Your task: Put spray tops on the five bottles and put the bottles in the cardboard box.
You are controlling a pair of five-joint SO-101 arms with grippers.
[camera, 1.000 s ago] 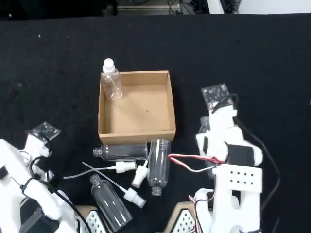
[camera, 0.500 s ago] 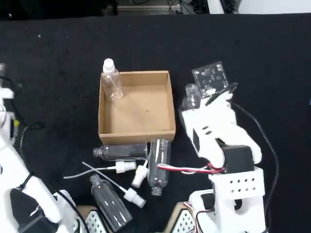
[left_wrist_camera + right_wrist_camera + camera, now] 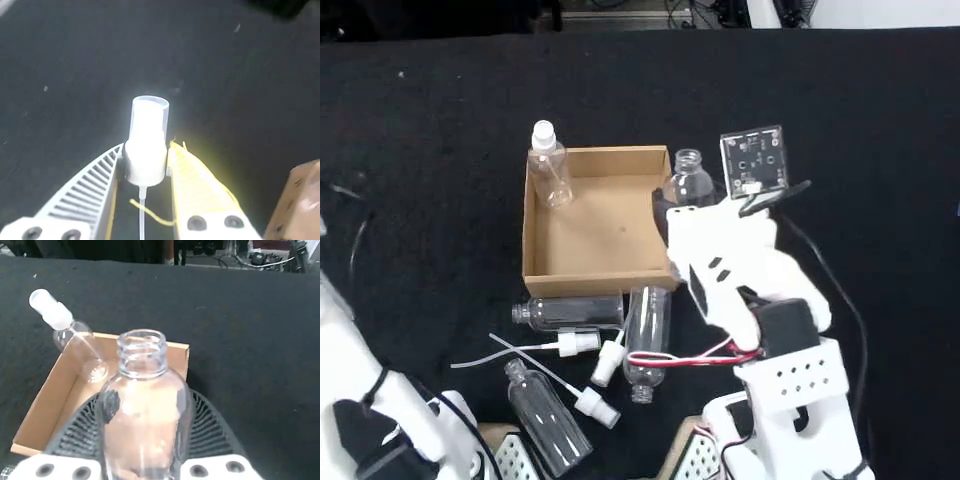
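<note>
**Both pincers loaded: bottle at the box rim, spray top in the other arm**

Clock directions follow the high view, with 12 o'clock at the far side of the table.

The right gripper is closed partway around an open bottle and holds it upright, neck bare. Its dark ribbed fingers press the bottle's sides and hide its base. From above, this bottle stands at the 3 o'clock rim of the cardboard box. The arm covers its lower half, so whether it hangs over the wall or just outside it cannot be told.

The left gripper is pinched tight on a spray top, nozzle up. The dip tube runs down between the fingers and is cut off by the picture's edge.

A capped bottle leans in the box's 11 o'clock corner.

At 6 o'clock of the box lie the first loose bottle, just beside the wall, and the second loose bottle. The third loose bottle lies at 7 o'clock, farther out. Between them lie three loose spray tops, their thin tubes crossing and hard to follow.
</note>
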